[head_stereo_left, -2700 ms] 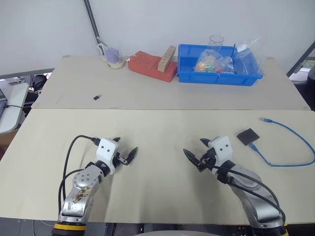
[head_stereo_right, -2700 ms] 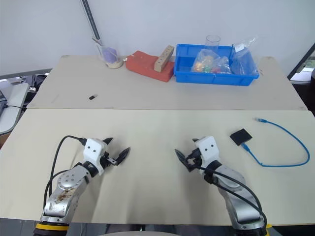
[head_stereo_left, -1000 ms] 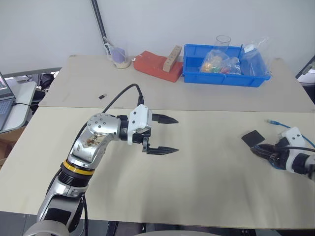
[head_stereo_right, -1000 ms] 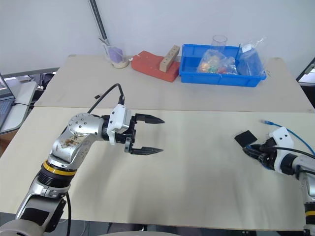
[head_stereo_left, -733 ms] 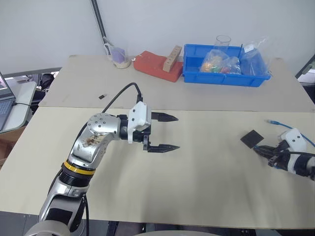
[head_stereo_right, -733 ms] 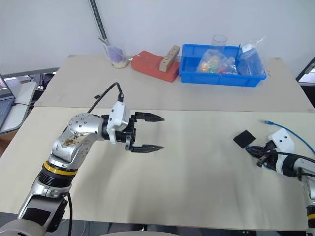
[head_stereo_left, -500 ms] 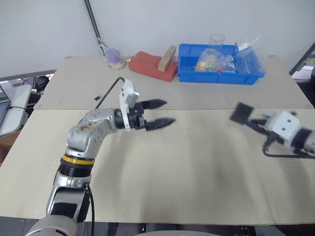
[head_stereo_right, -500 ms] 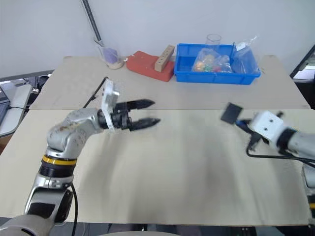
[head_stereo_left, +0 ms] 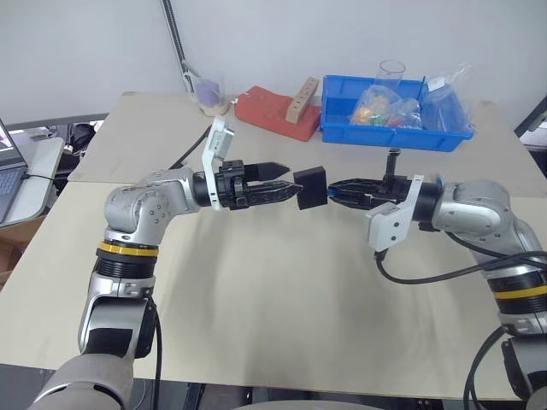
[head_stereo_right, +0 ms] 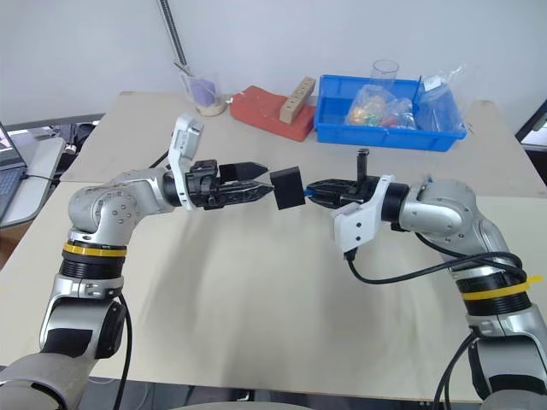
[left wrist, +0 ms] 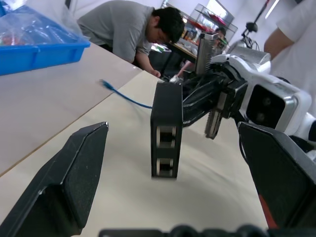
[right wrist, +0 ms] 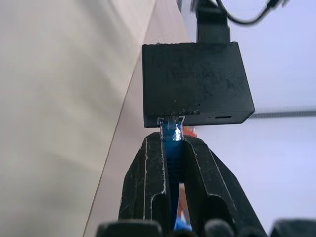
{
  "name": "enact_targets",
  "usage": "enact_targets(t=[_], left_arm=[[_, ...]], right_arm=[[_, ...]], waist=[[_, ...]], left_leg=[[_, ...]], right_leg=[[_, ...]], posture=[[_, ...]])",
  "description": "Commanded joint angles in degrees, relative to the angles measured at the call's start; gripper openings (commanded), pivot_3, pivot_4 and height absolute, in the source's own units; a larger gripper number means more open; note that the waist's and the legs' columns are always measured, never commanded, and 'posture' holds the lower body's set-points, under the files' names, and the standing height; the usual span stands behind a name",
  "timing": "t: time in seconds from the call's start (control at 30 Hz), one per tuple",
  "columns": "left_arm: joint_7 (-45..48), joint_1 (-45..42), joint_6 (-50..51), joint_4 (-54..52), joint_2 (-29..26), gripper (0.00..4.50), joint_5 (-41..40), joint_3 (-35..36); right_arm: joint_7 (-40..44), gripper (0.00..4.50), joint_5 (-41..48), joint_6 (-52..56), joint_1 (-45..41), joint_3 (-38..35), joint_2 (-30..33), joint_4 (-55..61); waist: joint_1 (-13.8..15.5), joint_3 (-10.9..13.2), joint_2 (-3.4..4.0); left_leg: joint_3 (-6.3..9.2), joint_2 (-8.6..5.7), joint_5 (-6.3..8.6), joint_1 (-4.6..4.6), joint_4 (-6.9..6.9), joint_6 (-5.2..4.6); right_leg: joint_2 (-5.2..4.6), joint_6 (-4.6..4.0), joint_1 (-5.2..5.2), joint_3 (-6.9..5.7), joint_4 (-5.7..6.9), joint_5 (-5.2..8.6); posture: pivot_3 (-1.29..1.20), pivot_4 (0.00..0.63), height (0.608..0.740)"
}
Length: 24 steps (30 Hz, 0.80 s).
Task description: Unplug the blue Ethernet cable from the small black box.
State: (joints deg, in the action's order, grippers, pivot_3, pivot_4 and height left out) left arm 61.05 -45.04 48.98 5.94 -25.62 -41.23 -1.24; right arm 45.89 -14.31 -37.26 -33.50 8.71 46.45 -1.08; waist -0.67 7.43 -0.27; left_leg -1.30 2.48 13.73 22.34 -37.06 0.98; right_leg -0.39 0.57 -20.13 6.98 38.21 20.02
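Observation:
The small black box hangs in the air above the middle of the table, with its flat face upright. My right gripper comes in level from the right. It is shut on the blue Ethernet cable right where its plug enters the box. The rest of the cable trails behind onto the table. My left gripper points level from the left and is open. Its fingers are spread wide, with the box just beyond their tips and in line with the gap, not gripped.
At the back of the far table are a blue bin holding bags, a red pad with a wooden block on it, and a cup. People stand beyond the table's right side.
My right gripper shut on the cable beside the box at the table's right, lifted it and carried it left to the middle, rolling over. My left gripper rolled and rose.

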Motion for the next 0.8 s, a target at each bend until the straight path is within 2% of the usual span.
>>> enact_targets(t=[0.03, 0.13, 0.2, 0.3, 0.43, 0.47, 0.57, 0.63, 0.67, 0.8], left_arm=[[1.16, -1.40, -1.26, -1.07, 0.42, 4.50, 0.46, -0.41], [2.42, -0.76, -2.81, -1.30, -0.13, 4.50, 2.34, -1.87], [2.51, -0.37, -3.84, -0.73, 0.05, 3.95, 3.16, -2.12], [2.95, -0.17, -5.14, 0.37, 0.73, 2.74, 3.58, -1.84], [2.70, -0.16, -6.54, 1.04, 1.70, 0.71, 4.02, -1.82], [2.79, -0.10, -6.60, 0.98, 1.80, 0.52, 4.07, -1.88], [3.96, 0.43, -6.32, 0.11, 1.23, 0.53, 4.28, -2.47], [5.15, 0.55, -6.59, -0.33, 0.51, 0.53, 4.90, -3.26], [5.68, 0.60, -6.90, -0.47, 0.31, 0.53, 5.17, -3.49], [9.30, 0.95, -12.29, -0.61, -0.97, 0.53, 8.17, -5.25]], right_arm=[[-2.06, 0.06, -0.18, -3.08, -2.53, 0.09, -0.81, -0.37], [-2.78, 0.06, -0.54, -4.35, -3.08, 0.34, -1.23, -1.20], [-3.28, 0.06, -0.93, -5.27, -3.37, 0.47, -1.27, -1.56], [-3.60, 0.06, -0.99, -6.28, -3.66, 1.00, -1.35, -1.69], [-3.57, 0.06, -0.94, -7.02, -3.62, 1.62, -1.32, -1.69], [-3.47, 0.06, -0.83, -7.09, -3.58, 1.72, -1.31, -1.71], [-0.24, 0.06, 2.70, -5.83, -3.42, 3.09, -0.84, -1.14], [4.16, 1.07, 7.26, -2.52, -3.37, 4.25, -0.10, -0.22], [6.61, 1.43, 9.34, -0.22, -3.28, 4.79, 0.45, 0.40], [17.08, 2.84, 23.41, 19.77, -2.16, 4.43, 3.68, 7.36]], waist=[[-0.10, 0.00, 0.00], [-0.38, 0.00, 0.00], [-0.38, 0.00, 0.00], [-0.36, 0.00, 0.00], [-0.29, 0.00, 0.00], [-0.30, 0.00, 0.00], [-0.37, 0.00, 0.00], [-0.39, 0.00, 0.00], [-0.39, 0.00, 0.00], [-0.18, 0.00, 0.00]], left_leg=[[0.00, 0.01, 0.00, -0.01, 0.01, 0.00], [0.01, 0.02, 0.00, -0.04, 0.02, 0.00], [0.00, 0.01, 0.00, -0.05, 0.03, 0.00], [0.00, 0.02, 0.00, -0.06, 0.02, -0.01], [0.01, 0.02, 0.00, -0.06, 0.02, -0.01], [0.01, 0.02, 0.00, -0.05, 0.02, -0.01], [0.01, 0.03, 0.00, -0.06, 0.02, -0.02], [0.01, 0.03, 0.00, -0.07, 0.02, -0.02], [0.01, 0.03, 0.00, -0.07, 0.02, -0.02], [0.03, 0.04, -0.01, -0.04, 0.01, -0.03]], right_leg=[[0.03, 0.00, 0.00, 0.00, 0.01, 0.00], [0.08, -0.01, -0.01, 0.01, 0.08, 0.00], [0.10, -0.01, -0.01, 0.02, 0.12, 0.00], [0.08, -0.01, -0.01, 0.03, 0.16, 0.00], [0.07, -0.01, -0.01, 0.02, 0.18, 0.00], [0.07, -0.01, -0.01, 0.03, 0.18, 0.00], [0.06, -0.01, -0.01, 0.03, 0.19, 0.00], [0.07, -0.01, -0.01, 0.03, 0.22, 0.00], [0.08, -0.01, -0.01, 0.03, 0.22, 0.00], [0.06, -0.01, -0.01, 0.02, 0.22, 0.00]], posture=[[0.00, 0.150, 0.740], [0.00, 0.150, 0.740], [0.00, 0.150, 0.740], [0.00, 0.150, 0.740], [0.00, 0.150, 0.740], [0.00, 0.150, 0.740], [0.00, 0.150, 0.740], [0.00, 0.150, 0.740], [0.00, 0.150, 0.740], [0.00, 0.150, 0.740]])
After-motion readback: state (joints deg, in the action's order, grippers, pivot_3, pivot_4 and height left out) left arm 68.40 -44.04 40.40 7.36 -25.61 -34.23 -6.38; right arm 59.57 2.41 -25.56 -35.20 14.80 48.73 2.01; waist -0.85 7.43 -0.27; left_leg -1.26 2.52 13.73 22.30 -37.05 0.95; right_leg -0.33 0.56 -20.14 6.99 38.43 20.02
